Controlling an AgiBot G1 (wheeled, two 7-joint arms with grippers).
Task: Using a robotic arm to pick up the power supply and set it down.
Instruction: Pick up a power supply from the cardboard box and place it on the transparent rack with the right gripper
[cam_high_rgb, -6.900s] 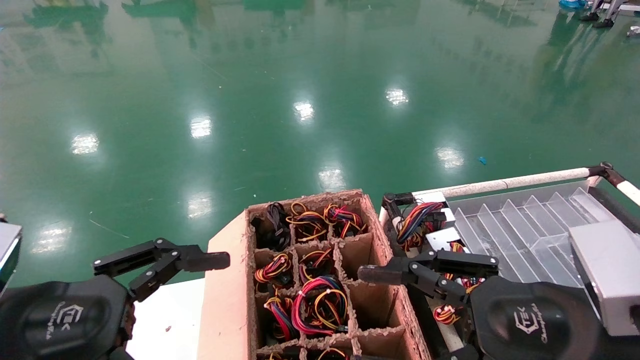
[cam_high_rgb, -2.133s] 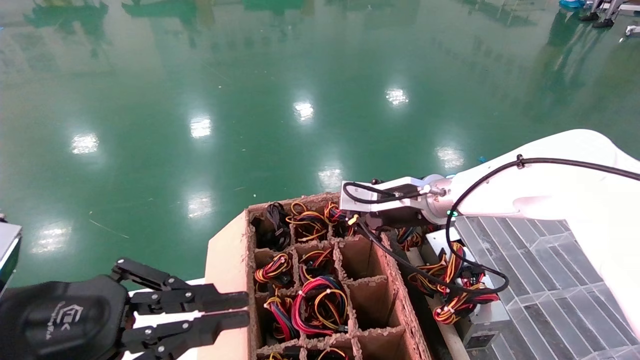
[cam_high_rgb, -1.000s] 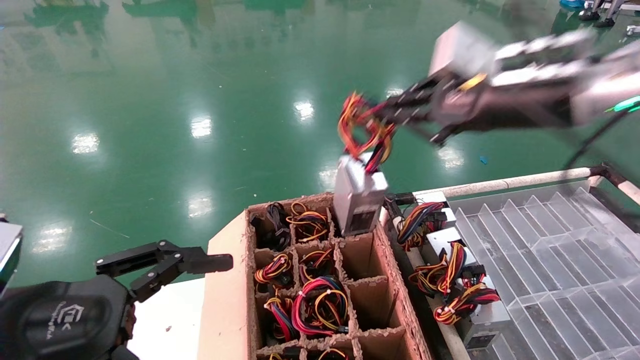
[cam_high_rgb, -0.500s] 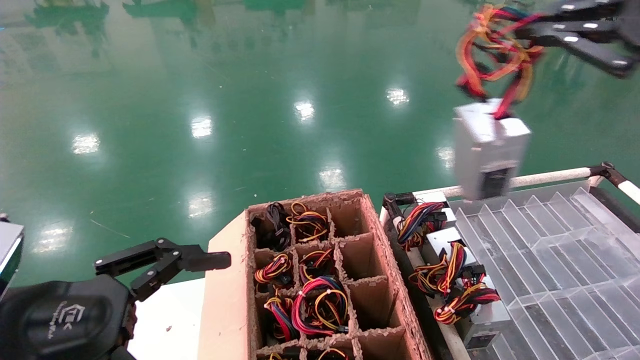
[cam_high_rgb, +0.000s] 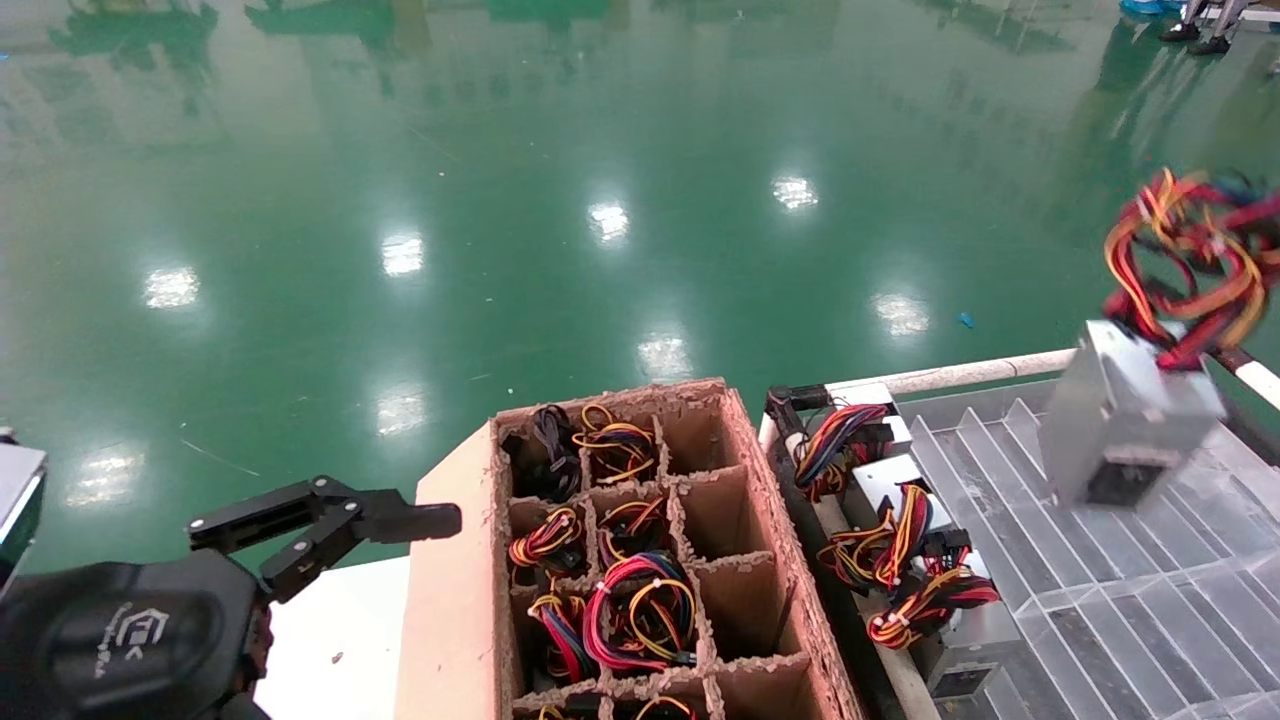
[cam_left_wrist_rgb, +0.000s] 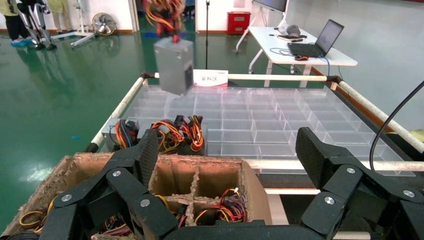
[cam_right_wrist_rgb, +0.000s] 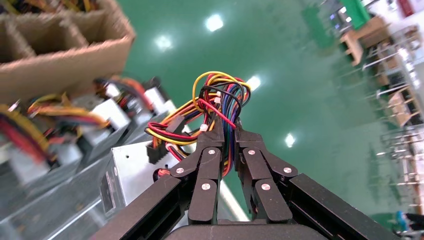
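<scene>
The right gripper (cam_right_wrist_rgb: 226, 134), pinching the wire bundle (cam_high_rgb: 1188, 262), now dangles the power supply (cam_high_rgb: 1125, 430) lower and farther right over the clear divided tray (cam_high_rgb: 1130, 590), away from the cardboard box (cam_high_rgb: 640, 560). The left gripper (cam_high_rgb: 330, 525) remains parked, fingers spread.

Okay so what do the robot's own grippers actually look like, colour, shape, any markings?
Both are black. The left gripper has flat fingers on linkage bars with silver rivets, and a rounded glossy wrist housing bearing a pale hexagon logo and lettering. The right gripper shows the same black bars and round silver rivets, tapering to narrow tips. No cables show on either.
</scene>
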